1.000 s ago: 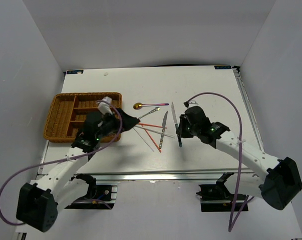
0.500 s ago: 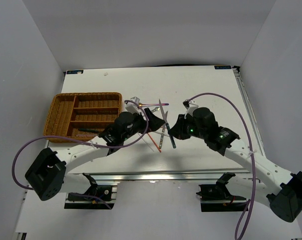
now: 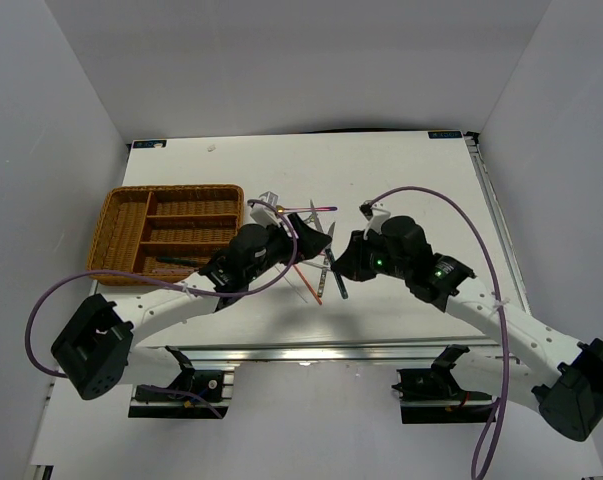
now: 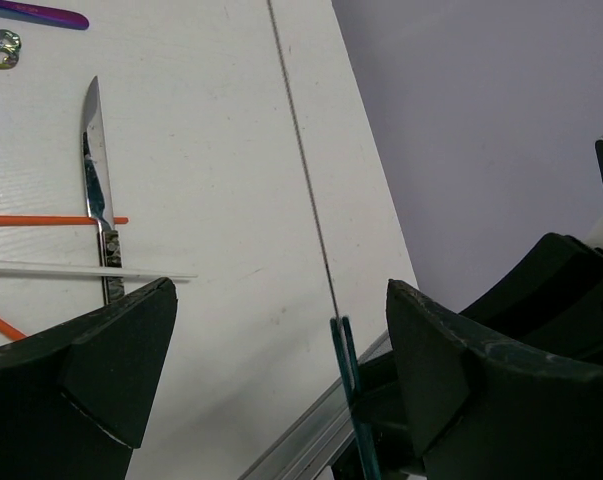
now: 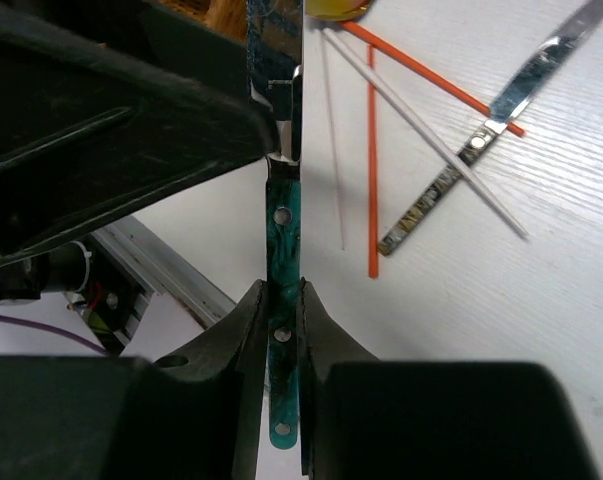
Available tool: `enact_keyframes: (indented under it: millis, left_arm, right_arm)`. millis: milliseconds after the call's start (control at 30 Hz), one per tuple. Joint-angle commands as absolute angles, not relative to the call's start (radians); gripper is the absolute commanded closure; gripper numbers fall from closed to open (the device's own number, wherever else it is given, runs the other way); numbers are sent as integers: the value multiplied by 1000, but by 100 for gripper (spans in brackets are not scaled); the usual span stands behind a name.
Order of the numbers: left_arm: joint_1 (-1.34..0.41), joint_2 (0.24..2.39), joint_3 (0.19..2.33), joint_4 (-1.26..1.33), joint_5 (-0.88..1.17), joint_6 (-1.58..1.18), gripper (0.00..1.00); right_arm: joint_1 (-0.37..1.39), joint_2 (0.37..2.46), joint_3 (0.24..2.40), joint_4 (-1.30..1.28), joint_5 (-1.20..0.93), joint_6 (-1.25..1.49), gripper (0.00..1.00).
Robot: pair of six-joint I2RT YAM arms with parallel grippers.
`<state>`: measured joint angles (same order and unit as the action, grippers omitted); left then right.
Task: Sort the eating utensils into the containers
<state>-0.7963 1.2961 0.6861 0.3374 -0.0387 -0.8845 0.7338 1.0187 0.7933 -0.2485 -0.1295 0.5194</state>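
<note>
Far left of the fingers, the wicker tray (image 3: pixel 171 188) now shows a dark piece (image 3: pixel 177 261) in its nearest slot, where the left arm covered it a second ago. The left gripper (image 4: pixel 281 325) has since swung away to the middle, and its fingers (image 4: pixel 111 350) stand wide apart and empty. Between them rises the thin blade of the green-handled knife (image 5: pixel 283 235), touching neither. To their right the right gripper (image 5: pixel 281 295), which has carried the knife leftward, is clamped on its handle. We judge this a hand-over towards the tray side. Beyond the left finger, the loose knife (image 4: pixel 99 180) and red chopsticks (image 4: pixel 41 220) lie unsorted, as before.
</note>
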Motion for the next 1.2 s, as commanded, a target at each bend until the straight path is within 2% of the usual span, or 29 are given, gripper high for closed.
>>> enact_keyframes:
  millis: [0,133,200,233,267,367,467,500,567,667,700,733,767,800,867,933,1067,1167]
  left_arm:
    - [-802,1296,738,362,-46,-896,6]
    - [-802,1304,749,391,-48,-919,8]
    - [-801,1298,755,403,-46,-925,20]
    - [-802,1296,758,405,-43,-927,27]
    - [-802,1295,759,406,-41,-928,49]
    - [-802,1293,769,391,-29,-930,77]
    - [-802,1284,772,374,-26,-925,83]
    - [-802,1279,772,370,-26,-925,93]
    - [-802,1267,778,357,-35,-923,100]
    - [-802,1259,802,304,-75,-917,100]
    - [-802,1255,811,251,-98,-917,100]
    - [-801,1249,822,217,-170,-917,100]
    - [-798,1235,848,172,-217,-917,100]
    - [-789,1226,865,76,-263,-922,100]
    - [-717,1213,896,-15,-342,-966,100]
    - [-620,1181,896,-95,-312,-1023,100]
    - [-309,1118,853,-146,-239,-1166,100]
    - [-157,1097,853,-216,-274,-1224,100]
  right_arm:
    - [778,1017,808,-140,-183,493,100]
    - [815,1035,825,-140,-155,471,100]
    - [818,1042,831,-132,-160,466,100]
    - [819,1049,833,-127,-160,462,100]
    - [819,1051,838,-127,-161,462,100]
    - [821,1052,838,-117,-167,446,100]
    - [821,1029,830,-114,-138,440,100]
    - [819,1022,828,-112,-130,440,100]
    - [819,1003,825,-109,-120,436,100]
    - [821,983,828,-118,-98,434,100]
    - [819,979,828,-126,-83,439,92]
    - [819,959,825,-135,-33,446,74]
    - [819,947,819,-152,-8,454,30]
    - [819,933,813,-159,26,469,12]
    - [819,897,796,-195,106,476,11]
    - [819,879,796,-236,190,495,11]
    - [818,868,795,-304,233,500,11]
    - [818,848,776,-316,241,500,11]
